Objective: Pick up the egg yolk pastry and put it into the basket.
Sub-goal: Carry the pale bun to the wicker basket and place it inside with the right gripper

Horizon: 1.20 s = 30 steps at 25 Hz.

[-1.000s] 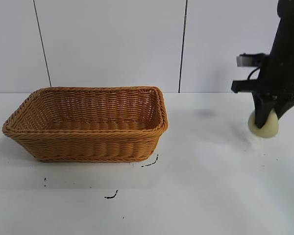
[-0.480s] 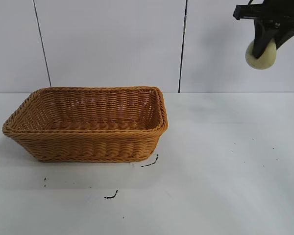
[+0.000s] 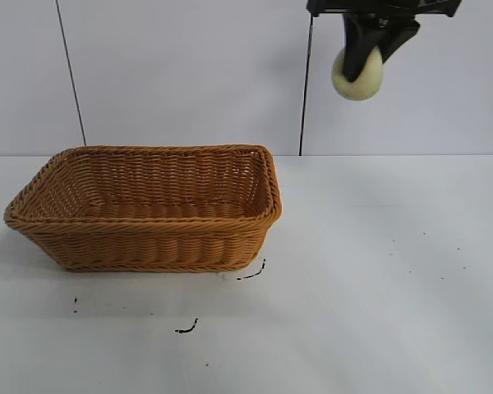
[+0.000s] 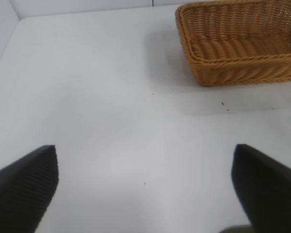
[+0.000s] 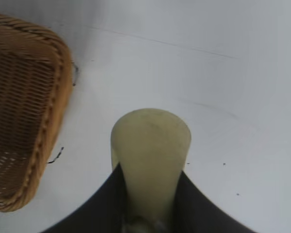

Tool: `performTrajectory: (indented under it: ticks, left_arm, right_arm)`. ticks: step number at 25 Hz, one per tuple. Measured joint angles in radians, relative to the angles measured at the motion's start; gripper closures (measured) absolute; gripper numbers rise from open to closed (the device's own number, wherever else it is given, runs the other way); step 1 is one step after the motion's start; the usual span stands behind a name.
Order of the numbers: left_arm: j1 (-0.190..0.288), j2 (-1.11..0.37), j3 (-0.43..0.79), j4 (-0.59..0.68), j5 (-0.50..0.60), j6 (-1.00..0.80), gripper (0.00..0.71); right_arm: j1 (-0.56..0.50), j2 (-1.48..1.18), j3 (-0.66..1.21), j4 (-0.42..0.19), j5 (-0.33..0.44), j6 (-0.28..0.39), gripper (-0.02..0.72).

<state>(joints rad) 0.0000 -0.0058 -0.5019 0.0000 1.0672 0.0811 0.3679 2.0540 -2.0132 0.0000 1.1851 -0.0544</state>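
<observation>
Right gripper [image 3: 363, 51], jaws pinching the egg yolk pastry [image 3: 358, 75], has risen and travelled toward nine o'clock; pastry now hangs high, just short of the wicker basket [image 3: 148, 238]. Lowering remains. Left gripper [image 4: 145, 189] parked, jaws spread

Pale yellow-cream egg yolk pastry [image 3: 357, 75], a small matte rounded lump, pinched between dark fingers [image 3: 370, 37] and hanging high above the white table [image 3: 378, 279], well to the right of the basket [image 3: 148, 209] and not over it. Large rectangular orange-brown wicker basket, flared sides and braided rim, sitting upright and empty on the table, left of centre.
</observation>
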Motion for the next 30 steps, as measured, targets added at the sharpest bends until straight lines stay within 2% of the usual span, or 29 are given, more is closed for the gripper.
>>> performTrajectory:
  ticks: [6, 11, 17, 20, 27, 30]
  left_arm:
    - [0.000, 0.000, 0.000, 0.000, 0.000, 0.000, 0.014]
    - [0.000, 0.000, 0.000, 0.000, 0.000, 0.000, 0.014]
    - [0.000, 0.000, 0.000, 0.000, 0.000, 0.000, 0.014]
    - [0.000, 0.000, 0.000, 0.000, 0.000, 0.000, 0.014]
    - [0.000, 0.000, 0.000, 0.000, 0.000, 0.000, 0.014]
    - [0.000, 0.000, 0.000, 0.000, 0.000, 0.000, 0.014]
  right_arm:
    - [0.157, 0.031, -0.002, 0.000, -0.089, 0.004, 0.552]
    - [0.255, 0.113, -0.002, 0.000, -0.224, 0.004, 0.552]
    - [0.282, 0.245, -0.002, 0.000, -0.389, 0.037, 0.553]
    - [0.282, 0.305, -0.002, 0.000, -0.442, 0.054, 0.553]
    - [0.282, 0.374, -0.002, 0.026, -0.468, 0.054, 0.544]
    - [0.282, 0.374, -0.002, 0.027, -0.470, 0.054, 0.458]
